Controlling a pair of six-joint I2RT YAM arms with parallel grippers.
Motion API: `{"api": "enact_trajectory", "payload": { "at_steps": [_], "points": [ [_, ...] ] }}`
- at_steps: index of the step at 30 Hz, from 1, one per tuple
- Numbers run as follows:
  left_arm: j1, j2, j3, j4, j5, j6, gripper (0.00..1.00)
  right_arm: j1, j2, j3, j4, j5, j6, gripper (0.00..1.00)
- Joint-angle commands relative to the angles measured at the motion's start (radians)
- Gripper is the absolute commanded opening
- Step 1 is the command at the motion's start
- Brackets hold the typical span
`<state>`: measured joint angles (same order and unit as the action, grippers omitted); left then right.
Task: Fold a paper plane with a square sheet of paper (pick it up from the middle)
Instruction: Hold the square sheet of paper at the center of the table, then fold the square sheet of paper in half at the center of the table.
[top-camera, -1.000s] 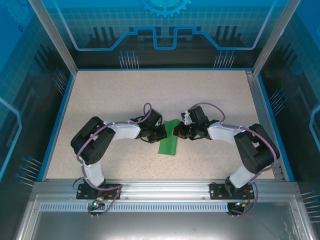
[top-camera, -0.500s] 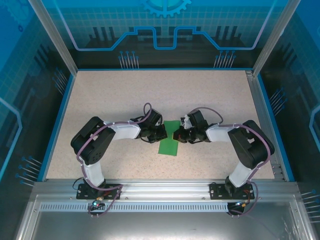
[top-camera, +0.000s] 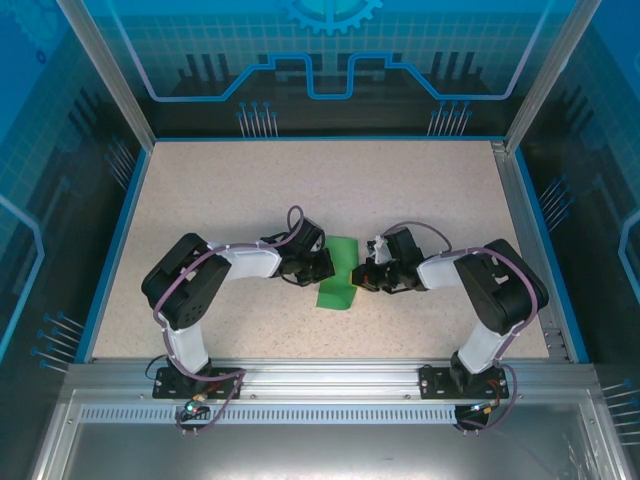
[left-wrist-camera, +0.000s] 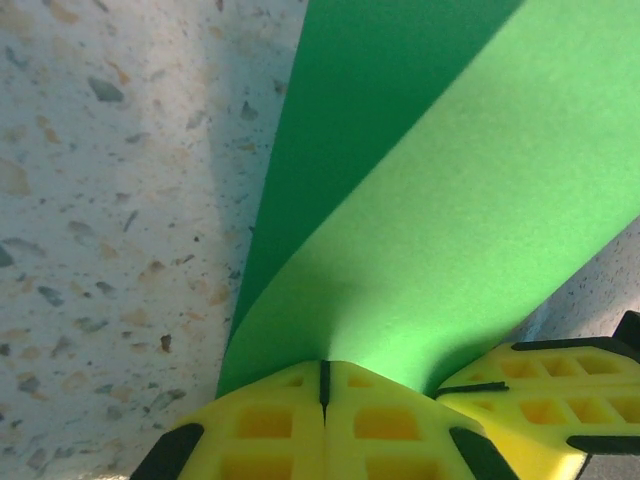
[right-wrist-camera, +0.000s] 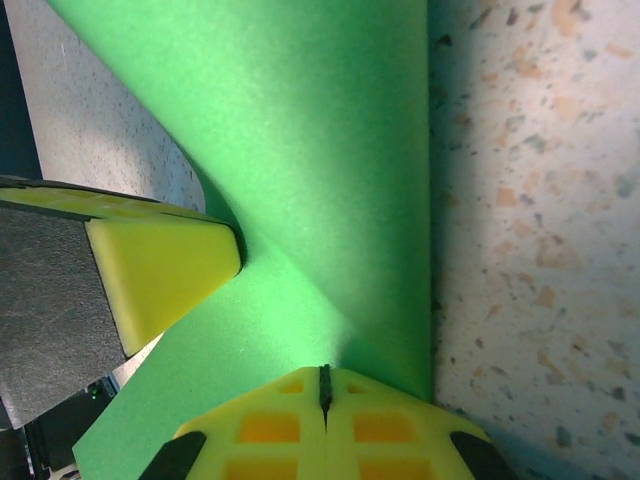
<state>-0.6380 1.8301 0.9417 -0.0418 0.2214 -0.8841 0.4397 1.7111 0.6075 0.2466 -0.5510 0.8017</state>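
Moved: right claw (top-camera: 362, 278) now nearer the near edge of the table (top-camera: 230, 190) than a second ago | claws: left claw (top-camera: 324, 271) and right claw both clamped tight on the green paper (top-camera: 338, 292) | paper: folded strip, mid-table, between them | surface: speckled beige | room: blue patterned walls (top-camera: 330, 60)

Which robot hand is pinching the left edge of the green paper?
The left gripper, reaching in from the left arm. The right gripper pinches the opposite edge of the paper.
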Motion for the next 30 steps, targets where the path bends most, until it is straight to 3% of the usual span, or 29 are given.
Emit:
{"api": "enact_trajectory", "payload": {
  "at_steps": [1, 8, 22, 30],
  "points": [
    [-0.011, 0.037, -0.015, -0.069, -0.031, 0.019, 0.0, -0.011, -0.036, -0.015, -0.012, 0.002, -0.024, 0.03],
    [-0.012, 0.042, -0.015, -0.067, -0.03, 0.017, 0.0, 0.035, -0.094, -0.016, -0.005, -0.029, 0.002, 0.04],
    [-0.01, 0.049, -0.009, -0.066, -0.03, 0.022, 0.0, 0.054, 0.039, -0.089, 0.054, 0.003, -0.02, 0.03],
    [-0.01, 0.047, -0.009, -0.072, -0.029, 0.021, 0.0, 0.06, -0.159, -0.083, -0.047, 0.004, -0.014, 0.04]
  ]
}}
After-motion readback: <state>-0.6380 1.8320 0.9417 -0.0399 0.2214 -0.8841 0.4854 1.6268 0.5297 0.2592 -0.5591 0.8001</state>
